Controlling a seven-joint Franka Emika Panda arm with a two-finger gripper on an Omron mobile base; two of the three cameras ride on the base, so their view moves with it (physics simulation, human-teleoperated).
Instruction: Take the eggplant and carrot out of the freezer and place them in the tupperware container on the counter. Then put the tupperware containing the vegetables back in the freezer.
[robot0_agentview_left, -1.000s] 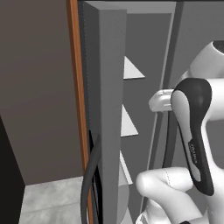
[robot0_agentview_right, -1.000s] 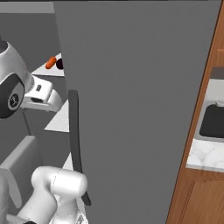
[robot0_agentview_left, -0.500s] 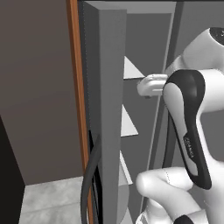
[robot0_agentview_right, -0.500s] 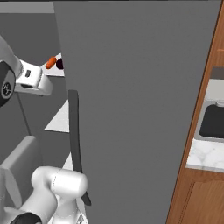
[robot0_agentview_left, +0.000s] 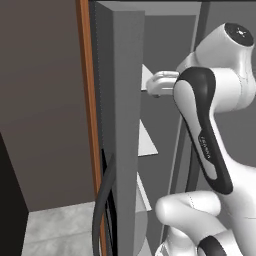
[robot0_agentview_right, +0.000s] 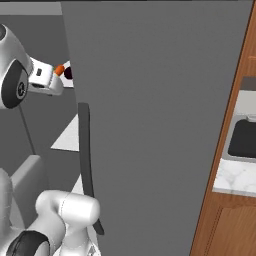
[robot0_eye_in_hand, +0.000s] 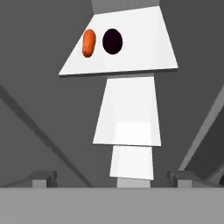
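Looking along the hand, the orange carrot (robot0_eye_in_hand: 89, 43) and the dark purple eggplant (robot0_eye_in_hand: 112, 41) lie side by side on the top white shelf (robot0_eye_in_hand: 140, 52) of the freezer (robot0_agentview_right: 160, 125), the carrot to the left. My gripper (robot0_eye_in_hand: 113, 178) is open and holds nothing; it is well short of both. From the right base, the carrot (robot0_agentview_right: 59, 70) and eggplant (robot0_agentview_right: 68, 74) peek out just past my white hand (robot0_agentview_right: 45, 80), beside the closed right door's edge. The tupperware container is out of view.
The open freezer door with its long dark handle (robot0_agentview_right: 85, 165) stands close in front of the base. Lower white shelves (robot0_eye_in_hand: 129, 116) step down below the top one. The marble counter (robot0_agentview_right: 232, 177) with a dark sink (robot0_agentview_right: 244, 137) lies to the right.
The arm has lifted the hand upward and further into the freezer, toward the top shelf. The jaws have stayed open and the vegetables have not moved.
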